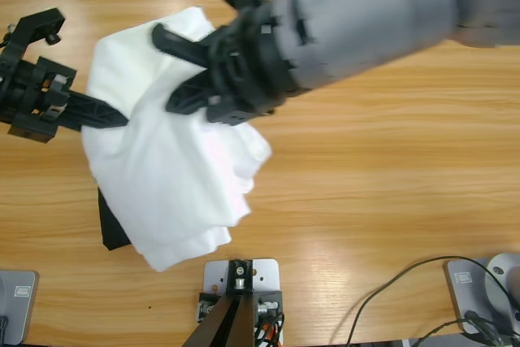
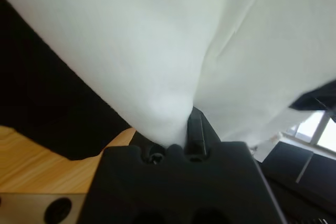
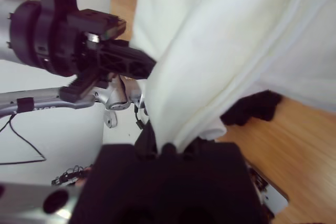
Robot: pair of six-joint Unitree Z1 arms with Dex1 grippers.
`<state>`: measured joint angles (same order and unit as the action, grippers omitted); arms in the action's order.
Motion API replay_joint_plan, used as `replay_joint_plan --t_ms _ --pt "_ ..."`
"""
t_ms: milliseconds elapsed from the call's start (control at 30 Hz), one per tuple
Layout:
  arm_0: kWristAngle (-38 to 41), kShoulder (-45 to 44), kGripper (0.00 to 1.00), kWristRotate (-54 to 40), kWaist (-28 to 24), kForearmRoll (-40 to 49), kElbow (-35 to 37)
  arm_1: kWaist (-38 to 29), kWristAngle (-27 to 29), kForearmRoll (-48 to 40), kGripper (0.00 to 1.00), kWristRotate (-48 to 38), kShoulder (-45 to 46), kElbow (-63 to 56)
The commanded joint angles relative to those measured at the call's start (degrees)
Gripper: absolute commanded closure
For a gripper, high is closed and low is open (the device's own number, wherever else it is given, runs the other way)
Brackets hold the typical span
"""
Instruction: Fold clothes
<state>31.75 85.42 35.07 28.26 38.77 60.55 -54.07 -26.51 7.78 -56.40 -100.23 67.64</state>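
Your right claw (image 1: 183,71) is clenched on the white T-shirt (image 1: 175,168), lifted above the bench (image 1: 390,160); your left claw (image 1: 122,119) grips its other side, with a black garment (image 1: 114,229) below.

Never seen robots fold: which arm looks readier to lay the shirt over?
Probably right: the right tool is raised over the middle with the T-shirt bunched at it, while the left tool pinches a side edge.

- We see thin, matt white cloth in the T-shirt (image 1: 175,160).
- We see glossy wood grain on the table (image 1: 390,168).
- We see matt black plastic jaws.
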Motion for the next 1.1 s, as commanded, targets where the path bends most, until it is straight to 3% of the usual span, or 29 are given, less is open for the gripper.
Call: replay_joint_plan --t_ms 33,333,800,1100 --pt "-0.55 -3.33 1.000 -2.48 -5.87 0.27 -4.65 -2.85 -2.43 2.86 1.000 0.59 -9.30 8.45" --pt "-0.38 -4.80 1.000 -7.24 -11.79 6.56 -3.07 -3.32 -2.71 3.00 1.000 1.25 -12.73 9.00" --pt "-0.38 1.01 1.000 -11.50 -13.67 7.34 -3.42 -3.32 -3.99 2.06 1.000 1.73 -17.51 10.14" --pt "-0.66 3.98 1.000 -12.78 -13.72 4.21 -7.66 -3.32 -3.57 2.91 1.000 2.10 -17.98 10.32"
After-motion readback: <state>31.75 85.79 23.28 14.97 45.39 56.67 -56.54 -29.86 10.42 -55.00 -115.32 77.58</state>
